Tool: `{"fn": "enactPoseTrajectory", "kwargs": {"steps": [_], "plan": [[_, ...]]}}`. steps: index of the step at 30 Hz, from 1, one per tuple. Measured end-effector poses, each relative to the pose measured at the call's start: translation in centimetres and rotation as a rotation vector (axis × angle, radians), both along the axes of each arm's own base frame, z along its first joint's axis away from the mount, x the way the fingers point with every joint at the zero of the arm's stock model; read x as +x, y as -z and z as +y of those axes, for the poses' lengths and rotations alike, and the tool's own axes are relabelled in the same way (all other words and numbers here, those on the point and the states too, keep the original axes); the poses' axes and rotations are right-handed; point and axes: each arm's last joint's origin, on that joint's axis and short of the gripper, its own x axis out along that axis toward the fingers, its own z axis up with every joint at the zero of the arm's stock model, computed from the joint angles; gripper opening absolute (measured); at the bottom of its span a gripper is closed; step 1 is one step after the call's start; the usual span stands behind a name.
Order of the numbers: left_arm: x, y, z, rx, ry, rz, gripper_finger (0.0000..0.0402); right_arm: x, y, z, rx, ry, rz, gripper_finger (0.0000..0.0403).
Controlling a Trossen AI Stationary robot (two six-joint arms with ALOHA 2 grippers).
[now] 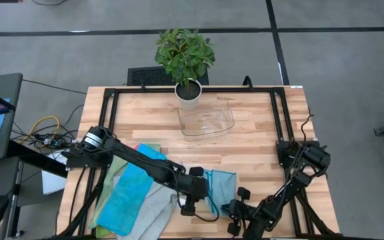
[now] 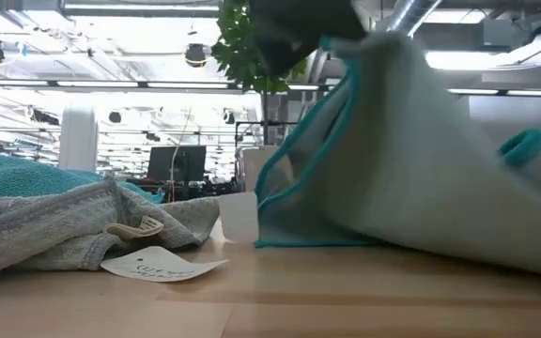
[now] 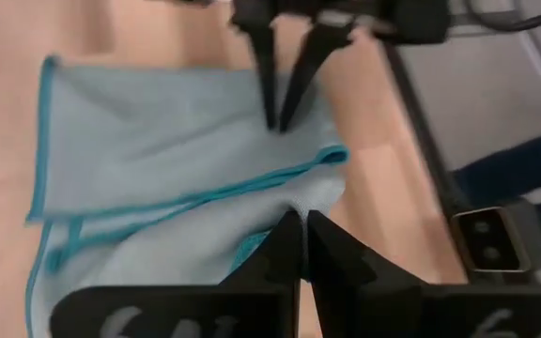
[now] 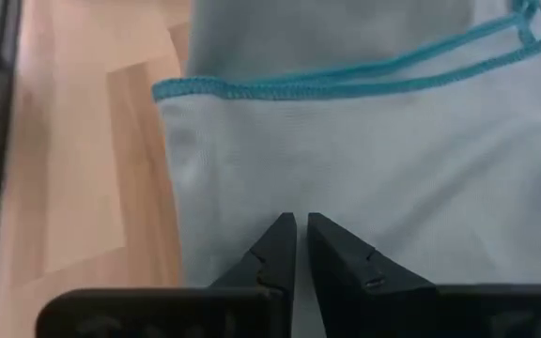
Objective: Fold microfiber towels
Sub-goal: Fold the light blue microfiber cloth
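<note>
Folding the grey towel (image 1: 220,181) near the table's (image 1: 259,143) front edge | left gripper (image 3: 292,225) and right gripper (image 4: 296,225) both pinched shut on its cloth | pile (image 1: 135,200) at front left looks unfolded, so early days

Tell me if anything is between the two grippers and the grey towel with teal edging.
Nothing visible is. The left gripper is shut on a fold of the grey towel with teal edging, and the right gripper is pinched on the same towel from the other side.
</note>
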Motion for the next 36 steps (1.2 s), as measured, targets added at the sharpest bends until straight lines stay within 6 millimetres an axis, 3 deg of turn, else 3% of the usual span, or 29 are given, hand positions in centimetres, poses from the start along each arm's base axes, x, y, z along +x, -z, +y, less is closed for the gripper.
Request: {"fn": "enactPoseTrajectory", "kwargs": {"steps": [10, 18, 36], "plan": [[0.0, 0.2, 0.6, -0.033, 0.073, 0.042, 0.0004, 0.4, 0.1, -0.6, -0.072, -0.045, 0.046, 0.0058], [0.8, 3.5, -0.2, -0.085, 0.094, 0.141, 0.0004, -0.1, 0.8, -0.9, -0.071, -0.063, 0.036, 0.0058], [1.9, 2.4, -0.4, -0.190, 0.129, 0.018, 0.0004, 0.6, 1.6, -2.3, -0.056, -0.087, 0.022, 0.0058]]}}
